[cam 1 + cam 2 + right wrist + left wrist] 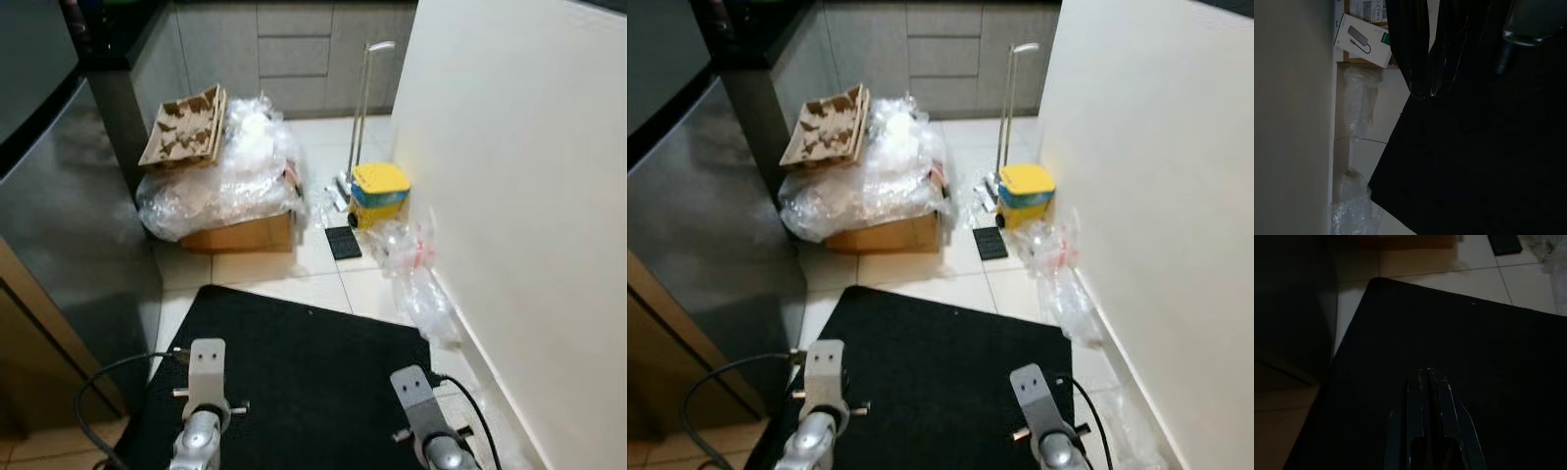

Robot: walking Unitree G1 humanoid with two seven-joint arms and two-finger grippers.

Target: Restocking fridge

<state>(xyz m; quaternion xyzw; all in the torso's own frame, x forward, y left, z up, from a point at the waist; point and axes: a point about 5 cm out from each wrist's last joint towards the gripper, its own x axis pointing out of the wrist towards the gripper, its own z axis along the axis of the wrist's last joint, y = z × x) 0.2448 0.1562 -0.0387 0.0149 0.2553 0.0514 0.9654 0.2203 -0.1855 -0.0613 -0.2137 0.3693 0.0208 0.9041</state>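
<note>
The steel-fronted fridge [69,225] stands shut at my left, with a wooden panel beside it near the floor. Both arms hang low over a black floor mat [304,372]; the left arm [204,406] and right arm [429,421] show at the bottom edge. In the left wrist view my left gripper [1425,374] points down at the mat [1474,362], its fingers pressed together on nothing. In the right wrist view my right gripper [1427,94] hangs near the mat's edge, its tips meeting and holding nothing.
A cardboard box heaped with clear plastic wrap [235,181] and egg trays [186,127] sits ahead on the tiles. A yellow wheeled box [379,191] and bubble wrap [416,279] lie along the white wall [519,196]. Grey cabinets [294,49] close the far end.
</note>
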